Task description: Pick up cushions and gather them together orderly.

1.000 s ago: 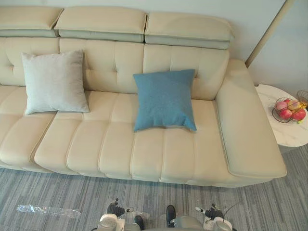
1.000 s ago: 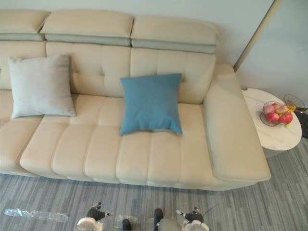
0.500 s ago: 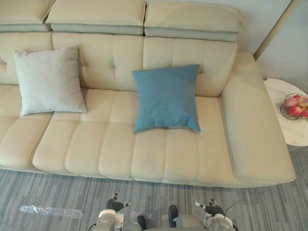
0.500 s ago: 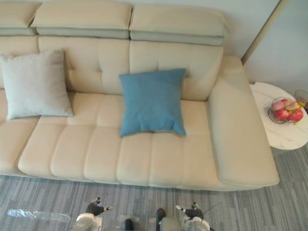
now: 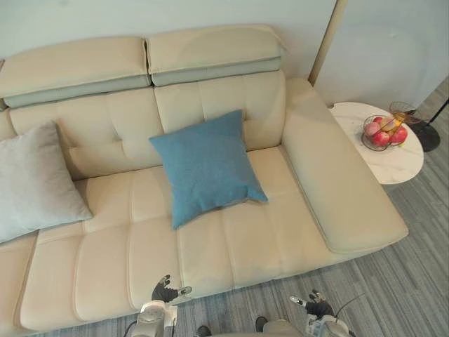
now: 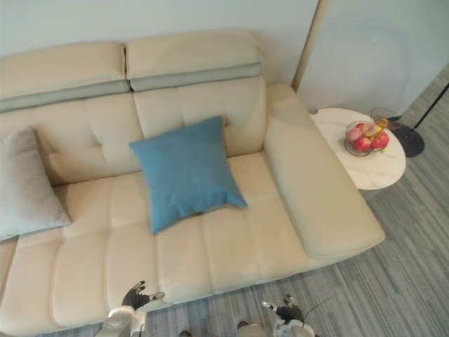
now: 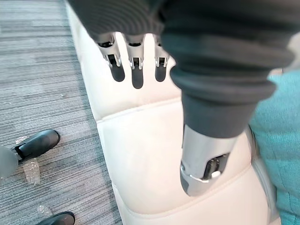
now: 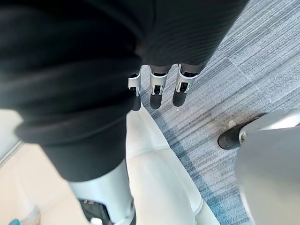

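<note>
The blue cushion (image 5: 207, 167) leans against the backrest of the sofa (image 5: 280, 232) near the middle of the seat, turned so one corner points toward the front. The pale grey cushion (image 5: 31, 182) is propped against the backrest well apart from it, at the left edge of my head view and partly cut off. Bare seat lies between the two.

My left hand (image 5: 167, 289) hangs low over the seat's front edge, fingers straight and loosely spread, thumb out, holding nothing. My right hand (image 5: 316, 307) hangs low over the carpet (image 5: 393, 281), fingers straight too, empty.

The front stretch of seat lies between my hands and the blue cushion. To the right, the broad padded armrest (image 5: 337, 189) separates the seat from a round side table (image 5: 393, 165) carrying a wire fruit bowl (image 5: 384, 132) of red and yellow fruit. A slanted beige pole (image 5: 324, 42) rises behind the armrest.

The sofa looks like smooth cream leather, stitched in long panels, with a tufted back and thick headrest pads. Both cushions are square, plump and woven. The tabletop is white and marble-like, and the carpet is grey and finely striped.
</note>
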### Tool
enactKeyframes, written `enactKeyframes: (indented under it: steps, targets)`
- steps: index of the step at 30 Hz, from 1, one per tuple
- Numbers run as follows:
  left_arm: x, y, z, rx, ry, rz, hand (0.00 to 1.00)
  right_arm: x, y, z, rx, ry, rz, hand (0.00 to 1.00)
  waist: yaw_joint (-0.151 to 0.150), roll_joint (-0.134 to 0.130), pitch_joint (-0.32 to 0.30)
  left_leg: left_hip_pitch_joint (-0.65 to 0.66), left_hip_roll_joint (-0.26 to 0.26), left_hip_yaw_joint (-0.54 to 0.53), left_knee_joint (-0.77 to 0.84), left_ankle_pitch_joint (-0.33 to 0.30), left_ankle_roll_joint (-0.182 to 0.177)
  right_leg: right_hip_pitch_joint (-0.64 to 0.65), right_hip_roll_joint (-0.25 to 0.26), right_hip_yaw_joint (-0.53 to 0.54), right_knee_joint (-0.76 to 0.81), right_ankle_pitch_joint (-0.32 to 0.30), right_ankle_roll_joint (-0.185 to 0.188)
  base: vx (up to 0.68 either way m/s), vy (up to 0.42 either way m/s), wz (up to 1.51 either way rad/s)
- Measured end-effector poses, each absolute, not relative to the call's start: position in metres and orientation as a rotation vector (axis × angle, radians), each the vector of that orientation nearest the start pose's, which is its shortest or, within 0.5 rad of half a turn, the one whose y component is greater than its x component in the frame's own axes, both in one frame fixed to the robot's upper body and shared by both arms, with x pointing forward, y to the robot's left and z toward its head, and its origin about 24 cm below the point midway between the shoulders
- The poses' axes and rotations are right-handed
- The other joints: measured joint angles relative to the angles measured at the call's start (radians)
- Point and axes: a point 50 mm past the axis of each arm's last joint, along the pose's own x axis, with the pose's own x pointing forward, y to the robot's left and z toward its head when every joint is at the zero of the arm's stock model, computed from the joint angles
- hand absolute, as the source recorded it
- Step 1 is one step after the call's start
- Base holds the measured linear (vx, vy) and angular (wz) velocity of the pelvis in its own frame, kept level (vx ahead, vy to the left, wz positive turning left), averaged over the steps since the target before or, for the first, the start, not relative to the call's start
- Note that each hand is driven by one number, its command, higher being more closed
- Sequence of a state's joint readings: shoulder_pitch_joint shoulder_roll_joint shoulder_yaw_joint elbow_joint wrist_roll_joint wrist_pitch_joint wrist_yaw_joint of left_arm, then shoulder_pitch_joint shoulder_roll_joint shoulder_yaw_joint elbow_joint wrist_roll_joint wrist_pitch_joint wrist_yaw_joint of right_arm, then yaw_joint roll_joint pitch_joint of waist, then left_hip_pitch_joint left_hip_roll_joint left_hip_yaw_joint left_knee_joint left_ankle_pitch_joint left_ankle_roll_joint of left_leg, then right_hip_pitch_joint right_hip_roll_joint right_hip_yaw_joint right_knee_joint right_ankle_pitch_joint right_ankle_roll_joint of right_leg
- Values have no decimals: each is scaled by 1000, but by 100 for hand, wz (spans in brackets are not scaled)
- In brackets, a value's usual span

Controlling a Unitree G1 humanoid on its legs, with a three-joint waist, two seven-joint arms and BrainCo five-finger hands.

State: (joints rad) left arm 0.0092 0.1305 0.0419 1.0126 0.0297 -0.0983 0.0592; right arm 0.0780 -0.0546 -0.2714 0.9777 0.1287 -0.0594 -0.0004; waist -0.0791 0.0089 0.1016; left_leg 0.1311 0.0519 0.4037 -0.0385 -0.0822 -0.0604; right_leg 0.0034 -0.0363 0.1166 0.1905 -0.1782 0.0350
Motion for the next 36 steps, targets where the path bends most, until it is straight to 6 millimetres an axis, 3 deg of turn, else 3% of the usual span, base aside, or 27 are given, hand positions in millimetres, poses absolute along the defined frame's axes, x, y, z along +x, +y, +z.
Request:
enactKeyframes:
  steps: [1, 2, 3, 4, 5, 7, 8, 12, 18, 21, 23, 24, 26, 28, 29, 31, 32, 33, 34, 35, 36]
  targets:
    - [138, 208, -143, 163, 921, 135, 0, 109, -210, -151, 190, 962, -369, 0, -1, 2, 3, 9, 7, 0, 23, 0, 0, -10, 5, -1, 53, 0, 0, 94, -77, -28]
    - [135, 208, -144, 158, 932, 137, 0, 108, -209, -152, 192, 964, -366, 0, -3, 19, 17, 16, 32, 5, 76, -8, 11, -53, 31, 1, 113, -30, -3, 75, -76, -33]
    - [133, 208, -145, 155, 936, 140, 0, 108, -208, -152, 194, 964, -365, 0, -2, 18, 16, 15, 38, 12, 99, -13, 11, -52, 36, 3, 77, -34, -2, 98, -105, -50]
    - [131, 216, -144, 170, 941, 154, 0, 109, -205, -152, 192, 962, -353, 0, 3, -13, 13, 1, 33, 26, 188, -44, -5, -54, 26, 13, -11, 71, -10, 116, -95, -49]
    - [130, 213, -145, 163, 943, 155, 0, 110, -209, -151, 174, 961, -349, 0, 1, 1, 13, -28, 58, 8, 267, -110, -10, -41, 31, 21, 0, 50, -15, 116, -95, -48]
    - [132, 202, -146, 139, 940, 134, 0, 110, -220, -149, 146, 954, -362, 0, -2, 36, 16, -21, 68, -22, 223, -127, -23, -47, 52, 30, -1, 50, -15, 95, -40, -36]
    - [137, 194, -146, 123, 929, 120, 0, 110, -228, -147, 127, 951, -373, 0, -10, 73, 11, 1, 65, -33, 184, -126, -25, -55, 63, 37, -1, 46, -10, 114, -10, -29]
    - [144, 203, -142, 146, 904, 129, 0, 109, -223, -149, 143, 961, -369, 0, -16, 52, 20, -6, 52, -35, 187, -125, -24, -58, 52, 37, -6, 42, -3, 31, 15, -5]
    - [137, 212, -143, 176, 925, 142, 0, 114, -216, -150, 145, 965, -347, 0, -8, 34, 24, -23, 44, -64, 265, -126, -23, -52, 50, 74, -2, 51, 4, 26, 1, -10]
    - [139, 209, -143, 156, 920, 149, 0, 126, -211, -147, 130, 943, -306, 0, 7, 33, 26, -62, 43, -160, 386, -137, -14, -62, 55, 160, -1, 80, 18, 21, 2, -85]
    - [142, 204, -142, 145, 909, 143, 0, 133, -211, -144, 125, 922, -300, 0, 8, 51, 22, -47, 52, -183, 354, -183, -14, -82, 90, 211, 1, 83, 22, 3, 33, -118]
    - [148, 202, -140, 141, 894, 142, 0, 140, -213, -140, 120, 895, -297, 0, 5, 70, 24, -22, 61, -164, 326, -208, -5, -101, 116, 248, 1, 88, 31, -30, 98, -118]
    - [170, 208, -130, 163, 831, 143, 0, 151, -205, -137, 123, 872, -267, 0, 4, 46, 44, -21, 60, -57, 295, -218, -2, -167, 150, 336, 7, 152, 65, -89, 101, -149]
    - [182, 213, -122, 189, 790, 144, 0, 155, -202, -136, 103, 866, -243, 0, 4, 25, 57, -20, 61, 12, 283, -218, -2, -195, 169, 347, -21, 223, 75, -133, 38, -141]
    - [188, 217, -118, 212, 768, 143, 0, 158, -199, -133, 86, 844, -224, 0, 5, 15, 62, -22, 66, 71, 287, -218, -1, -207, 171, 295, -64, 290, 64, -169, 24, -139]
    - [187, 220, -117, 239, 769, 137, 0, 156, -197, -133, 80, 842, -213, 0, 1, 11, 65, -24, 69, 117, 296, -217, 1, -210, 164, 175, -92, 326, 15, -117, -37, -93]
    - [192, 220, -115, 268, 754, 121, 0, 152, -196, -134, 79, 853, -211, 0, -5, 3, 70, -20, 70, 144, 321, -229, 22, -223, 152, 20, -12, 252, -59, -119, -98, -60]
    - [194, 218, -114, 279, 746, 112, 0, 151, -196, -135, 80, 857, -212, 0, -8, 3, 70, -17, 72, 159, 335, -238, 36, -235, 139, -51, 56, 197, -81, -97, -86, -31]
    - [194, 218, -114, 284, 746, 109, 0, 150, -195, -135, 81, 858, -211, 0, -10, 3, 70, -16, 72, 168, 340, -240, 39, -241, 133, -70, 72, 184, -84, -86, -56, -24]
    - [193, 219, -114, 293, 749, 104, 0, 148, -194, -136, 68, 866, -197, 0, -17, -19, 69, -14, 45, 182, 359, -236, 47, -242, 134, -102, 82, 210, -96, -127, -39, -69]
    - [189, 225, -115, 298, 763, 120, 0, 165, -187, -130, 32, 824, -140, 0, 1, -13, 69, -83, 69, 153, 413, -209, 116, -215, 140, -52, -38, 317, -58, -171, -74, -86]
